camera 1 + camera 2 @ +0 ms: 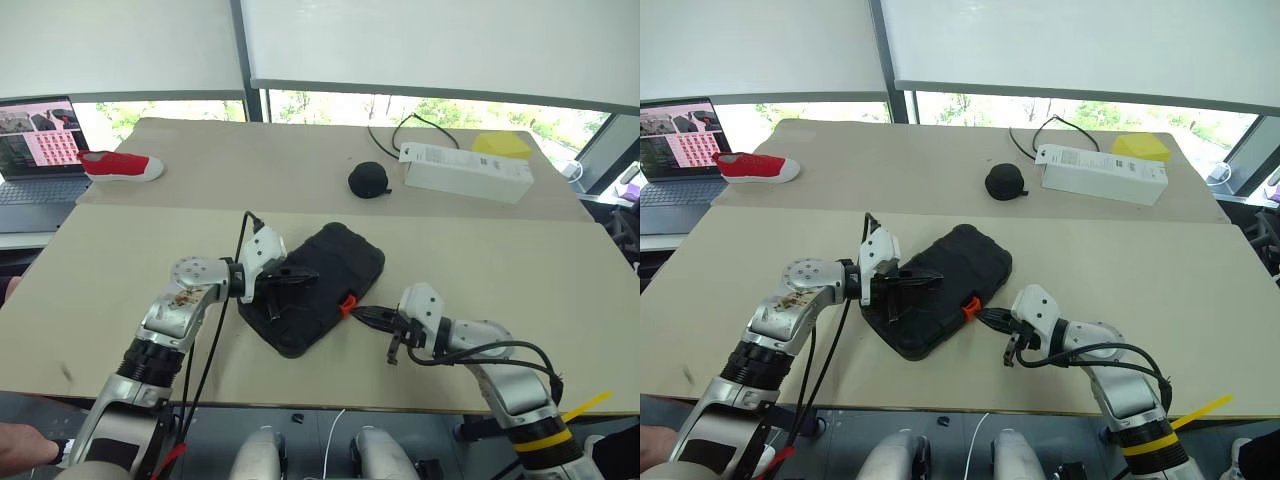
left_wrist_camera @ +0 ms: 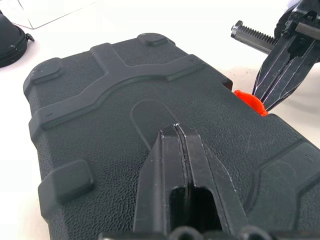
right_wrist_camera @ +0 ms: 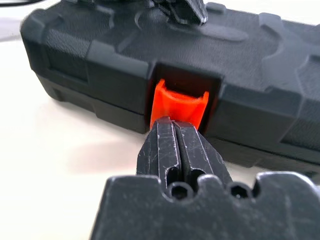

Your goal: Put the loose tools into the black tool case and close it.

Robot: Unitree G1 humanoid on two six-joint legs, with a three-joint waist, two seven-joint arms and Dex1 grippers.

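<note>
An office-like test room or lab, with two pale beige tables (image 1: 120, 290) pushed together beneath a row of windows (image 1: 330, 105). White roller blinds (image 1: 430, 45) drawn most of the way down, leaving a strip of green trees visible outside. At the far left, an open laptop (image 1: 35, 150) showing a grid of pink-toned pictures. Beside it, a single red shoe (image 1: 122, 166). Farther along the back table, a long white box (image 1: 465, 171) with a black cable (image 1: 400, 130) looping behind it, a yellow object (image 1: 502, 145) and a small round black pouch (image 1: 368, 180). On the near table, a closed black tool case (image 1: 315, 285) with an orange latch (image 1: 347, 304).
</note>
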